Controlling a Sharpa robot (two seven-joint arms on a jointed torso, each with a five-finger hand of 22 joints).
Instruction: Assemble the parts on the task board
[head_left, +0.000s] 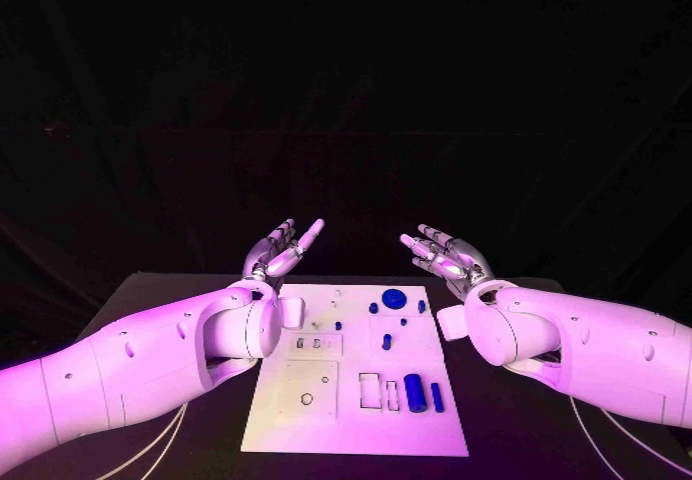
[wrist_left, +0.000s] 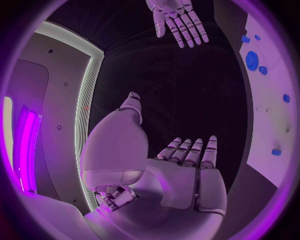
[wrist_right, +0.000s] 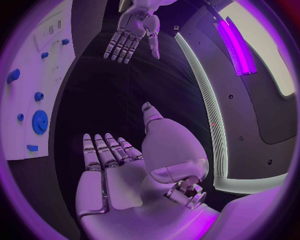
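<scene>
both hands look parked clear of the work, likely so the board stays in view before any pick. the left hand (head_left: 281, 250) and right hand (head_left: 447, 255) hover with fingers spread, holding nothing. the task board (head_left: 325, 425) lies flat on the tabletop (head_left: 173, 290) below and between them, its blue parts (head_left: 415, 392) untouched, nearer the robot than either hand.

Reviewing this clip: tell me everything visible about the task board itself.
The task board is a flat white rectangular plate lying on the black table, between the two raised arms. Its surface has outlined rectangular recesses and small holes. Blue parts sit on it: a round disc near the far edge, small pieces beside it, and a cylinder toward the near right. Neither the left hand nor the right hand touches it; both hover open, holding nothing.
</scene>
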